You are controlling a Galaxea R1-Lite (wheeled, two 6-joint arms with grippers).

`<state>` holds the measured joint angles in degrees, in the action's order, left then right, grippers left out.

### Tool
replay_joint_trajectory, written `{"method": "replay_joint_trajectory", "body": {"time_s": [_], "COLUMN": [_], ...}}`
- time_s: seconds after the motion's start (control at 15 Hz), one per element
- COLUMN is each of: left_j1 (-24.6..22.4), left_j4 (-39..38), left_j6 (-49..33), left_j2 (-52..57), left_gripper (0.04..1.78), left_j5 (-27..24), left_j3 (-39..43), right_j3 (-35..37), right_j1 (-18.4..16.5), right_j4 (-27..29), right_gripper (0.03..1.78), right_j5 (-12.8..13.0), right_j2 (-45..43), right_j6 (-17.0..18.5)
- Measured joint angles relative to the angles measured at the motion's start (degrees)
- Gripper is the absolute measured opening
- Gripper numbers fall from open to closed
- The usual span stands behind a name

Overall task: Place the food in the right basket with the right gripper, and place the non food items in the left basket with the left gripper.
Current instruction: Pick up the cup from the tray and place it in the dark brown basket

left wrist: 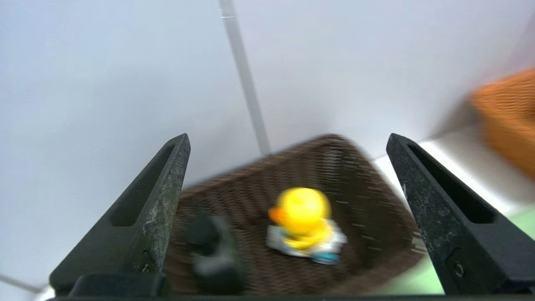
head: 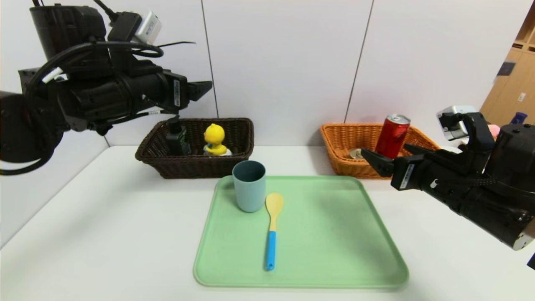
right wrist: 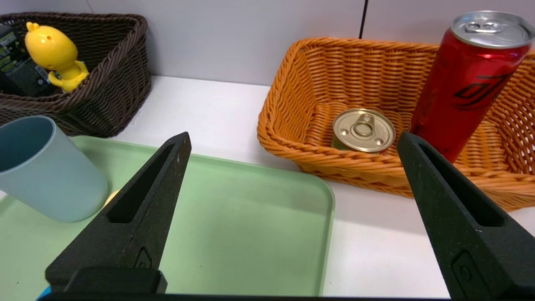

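The red can [head: 392, 136] and the short tin [head: 356, 153] stand in the orange basket [head: 342, 138]. The yellow duck [head: 214, 140] and black bottle [head: 177, 138] are in the dark brown basket [head: 238, 138]. The grey-blue cup [head: 249, 186] stands upright and the blue-handled wooden spoon [head: 272, 225] lies beside it on the green tray [head: 334, 234]. My left gripper [head: 200, 90] is open and empty, raised above the dark basket, over the duck [left wrist: 303, 217]. My right gripper [head: 384, 156] is open and empty, just in front of the orange basket [right wrist: 317, 75].
The tray takes up the middle of the white table. Both baskets sit at the back against the white wall. The right half of the tray [right wrist: 234, 234] is bare. Wooden shelving stands at the far right.
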<state>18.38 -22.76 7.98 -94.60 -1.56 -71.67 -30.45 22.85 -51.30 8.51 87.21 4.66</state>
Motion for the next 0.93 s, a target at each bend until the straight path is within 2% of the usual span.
{"method": "replay_joint_trajectory", "body": {"time_s": [0.2, 0.4, 0.53, 0.67, 0.93], "left_j1": [5.3, 7.9, 9.5, 11.4, 14.2], "left_j4": [-10.4, -28.5, -40.9, -51.9, -61.9], "left_j6": [-2.3, -3.8, -5.0, -6.2, -9.8], "left_j2": [4.6, 5.7, 4.6, 2.0, -4.5], "left_gripper": [1.67, 1.68, 1.68, 1.69, 1.69], "left_j5": [0.0, -0.1, -0.1, -0.1, 0.1], "left_j3": [17.2, 35.7, 45.0, 50.8, 53.8], "right_j3": [0.9, 1.1, 1.1, 1.1, 1.1], "right_j1": [-0.2, -0.3, -0.3, -0.3, -0.3], "right_j4": [0.0, 0.1, 0.1, 0.1, 0.1], "right_gripper": [1.7, 1.7, 1.7, 1.7, 1.7], "right_j5": [0.0, 0.1, 0.1, 0.0, 0.1], "right_j2": [-0.6, -0.8, -0.7, -0.6, -0.4], "right_j6": [-0.1, -0.1, -0.1, -0.2, -0.2]}}
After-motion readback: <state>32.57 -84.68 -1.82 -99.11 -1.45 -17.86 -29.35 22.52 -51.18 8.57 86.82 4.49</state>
